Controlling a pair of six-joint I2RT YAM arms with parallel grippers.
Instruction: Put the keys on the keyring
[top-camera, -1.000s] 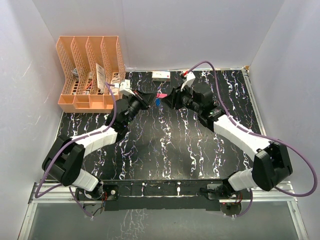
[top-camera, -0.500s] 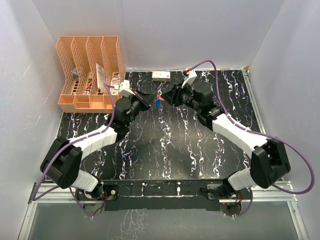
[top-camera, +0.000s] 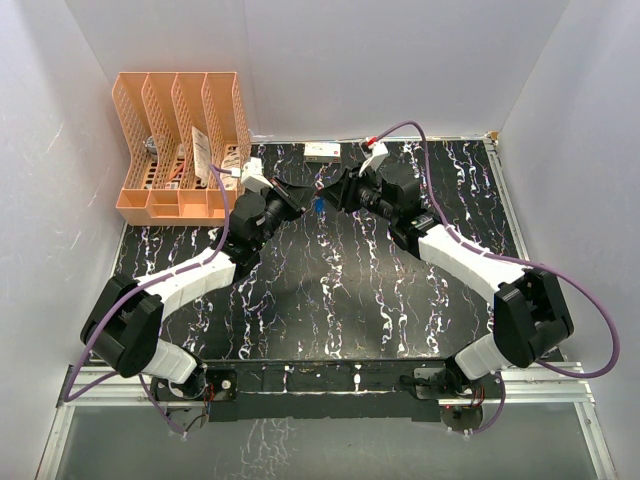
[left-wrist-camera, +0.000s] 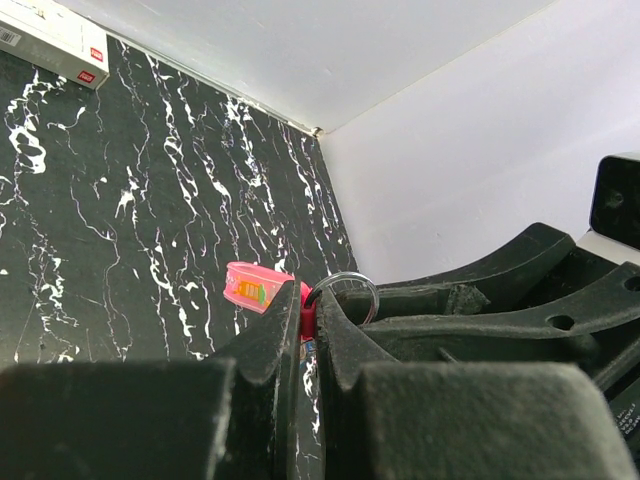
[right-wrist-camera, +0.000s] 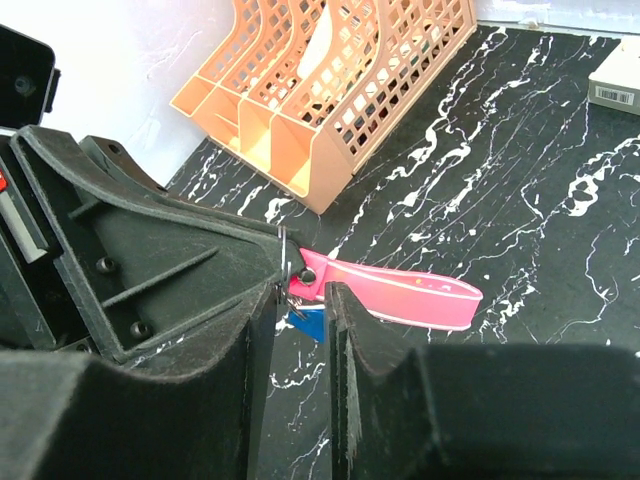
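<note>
Left wrist footage shows the left gripper closed tight on the red end of the keyring, just beside its thin ring. The keyring is held out roughly level above the tabletop, toward its far edge. From the right wrist, the right gripper is seen with a narrow gap between its fingers. The blue key hangs in that gap, just under the clamped end of the keyring — whether it is pinched cannot be told. At the far-left corner of the tabletop an orange file rack with four slots is stood upright; paper slips and small dark items — too small to name — are lodged in the slots. A small white box is laid at the far edge.
</note>
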